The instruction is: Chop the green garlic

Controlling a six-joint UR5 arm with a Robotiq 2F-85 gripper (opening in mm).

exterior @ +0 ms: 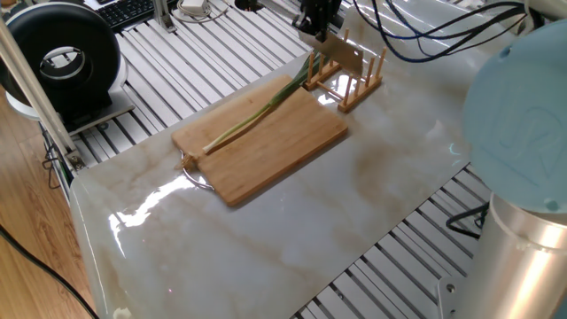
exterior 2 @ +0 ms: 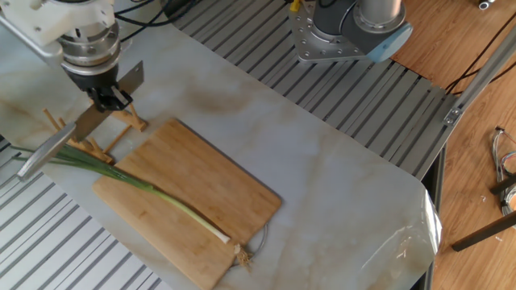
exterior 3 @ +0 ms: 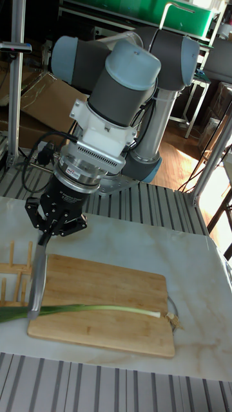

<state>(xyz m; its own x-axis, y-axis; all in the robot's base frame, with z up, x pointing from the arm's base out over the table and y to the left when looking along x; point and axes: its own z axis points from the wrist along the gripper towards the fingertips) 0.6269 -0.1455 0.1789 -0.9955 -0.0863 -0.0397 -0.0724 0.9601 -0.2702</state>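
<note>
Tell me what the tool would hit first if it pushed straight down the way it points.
Probably the wooden rack: the tool, holding the knife, hangs about over it, beside the green garlic. Depth is uncertain.

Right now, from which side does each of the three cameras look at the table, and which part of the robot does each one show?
One fixed view: high, behind the arm's blue base, looking across the wooden board to the tool at the far edge.
The other fixed view: high on the opposite side, facing the base; the tool holds the knife at upper left.
Tall fixed view: low, facing the whole arm.
All share the board and the green garlic.
</note>
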